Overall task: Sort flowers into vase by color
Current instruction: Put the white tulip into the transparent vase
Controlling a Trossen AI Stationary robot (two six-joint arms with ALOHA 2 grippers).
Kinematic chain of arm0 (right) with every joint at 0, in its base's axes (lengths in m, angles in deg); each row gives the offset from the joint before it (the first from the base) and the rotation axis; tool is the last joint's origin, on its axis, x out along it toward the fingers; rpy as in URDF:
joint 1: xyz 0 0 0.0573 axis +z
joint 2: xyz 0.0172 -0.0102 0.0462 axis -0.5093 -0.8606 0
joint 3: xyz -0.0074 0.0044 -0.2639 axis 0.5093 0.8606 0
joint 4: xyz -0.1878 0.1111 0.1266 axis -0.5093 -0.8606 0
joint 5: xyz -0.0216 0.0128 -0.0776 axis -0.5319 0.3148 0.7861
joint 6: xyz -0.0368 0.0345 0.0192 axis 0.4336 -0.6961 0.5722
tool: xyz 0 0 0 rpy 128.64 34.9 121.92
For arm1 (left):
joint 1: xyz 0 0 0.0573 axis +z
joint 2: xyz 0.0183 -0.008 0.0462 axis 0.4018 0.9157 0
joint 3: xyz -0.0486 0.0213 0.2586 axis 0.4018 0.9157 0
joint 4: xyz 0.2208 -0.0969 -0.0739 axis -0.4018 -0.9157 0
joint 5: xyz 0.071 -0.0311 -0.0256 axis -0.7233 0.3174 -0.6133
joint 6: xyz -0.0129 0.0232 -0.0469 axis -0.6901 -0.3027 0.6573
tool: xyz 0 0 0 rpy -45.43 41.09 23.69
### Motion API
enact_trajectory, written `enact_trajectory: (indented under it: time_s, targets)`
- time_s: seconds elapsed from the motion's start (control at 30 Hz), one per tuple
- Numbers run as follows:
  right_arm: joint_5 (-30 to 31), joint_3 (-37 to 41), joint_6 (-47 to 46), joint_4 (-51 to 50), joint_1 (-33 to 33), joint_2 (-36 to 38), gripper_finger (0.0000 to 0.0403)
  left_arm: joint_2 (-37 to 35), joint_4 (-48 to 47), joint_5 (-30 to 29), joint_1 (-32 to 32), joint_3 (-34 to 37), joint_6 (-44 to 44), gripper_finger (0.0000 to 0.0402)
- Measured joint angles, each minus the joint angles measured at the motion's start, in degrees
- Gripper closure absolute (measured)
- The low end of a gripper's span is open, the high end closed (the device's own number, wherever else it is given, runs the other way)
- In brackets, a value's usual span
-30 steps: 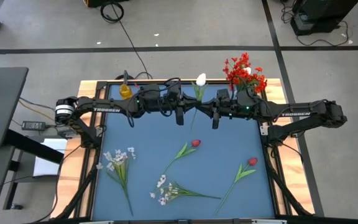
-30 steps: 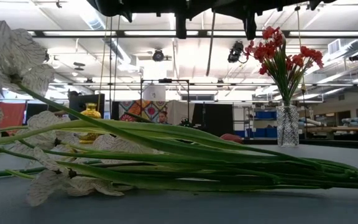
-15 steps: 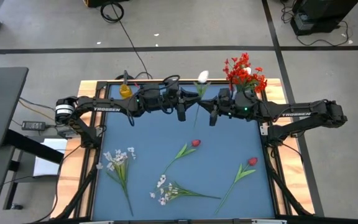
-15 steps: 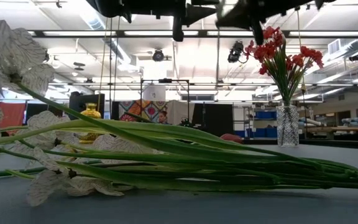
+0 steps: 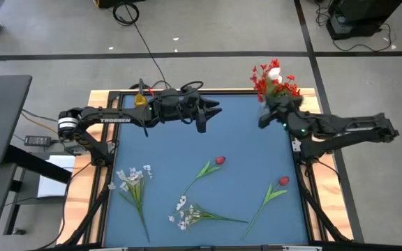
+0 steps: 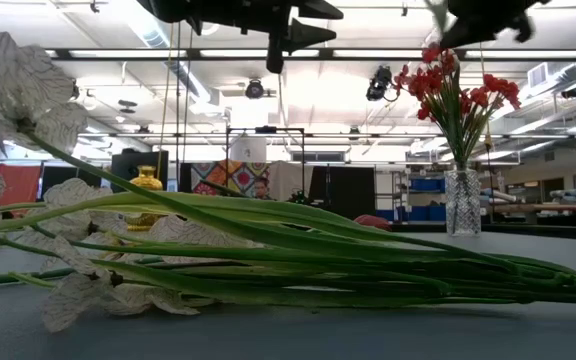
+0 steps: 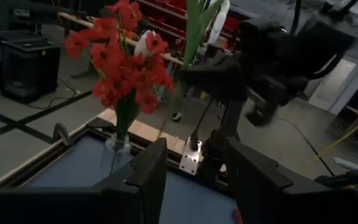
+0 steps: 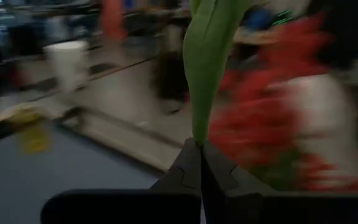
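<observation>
My right gripper (image 5: 262, 120) is shut on a white tulip (image 7: 219, 14) beside the clear vase (image 6: 462, 202), which holds red flowers (image 5: 276, 82) at the table's far right. My left gripper (image 5: 208, 116) stands open and empty at the far middle, pointing toward the right arm. A yellow vase (image 5: 140, 102) stands at the far left. On the blue mat lie two sprays of white blossoms (image 5: 132, 181) (image 5: 187, 213) and two red buds (image 5: 219, 160) (image 5: 283, 181), flat on their stalks and leaves. My right gripper pinches the tulip's green stalk and leaf (image 8: 197, 127) between its two shut fingers, below the blossom. The fingers lie about level and across the stalk, coming from the table's right. The tulip stands nearly upright above the fingers, lifted clear of the table, close to the red flowers.
The blue mat (image 5: 159, 153) has bare room between the arms and the lying flowers. Wooden table edges and a black frame (image 5: 103, 146) run round it. In the low view the near white spray (image 6: 88, 250) fills the foreground.
My left gripper has opened and let go of the white tulip's stalk. My right gripper has kept hold of it, turned, and carried it from the far middle toward the table's right edge, up to the red flowers, with the tulip now upright.
</observation>
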Motion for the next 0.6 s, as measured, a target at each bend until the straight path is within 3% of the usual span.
enact_trajectory:
  time_s: [0.1, 0.37, 0.6]
  targets:
    - [5.6, 1.5, 2.7, 0.0, 0.2, 4.1, 0.0402, 0.0, 0.0, 0.0, 0.0, 0.0, 0.0, 0.0235]
    - [8.9, 7.7, 6.4, 2.5, -3.2, 11.7, 0.0403, 0.0, -0.1, -0.1, 0.1, 0.0, -3.9, 0.0235]
    - [5.5, 10.3, 14.4, 12.4, -8.4, 14.2, 0.0403, 0.0, 0.0, -0.1, 0.6, 0.0, -4.1, 0.0235]
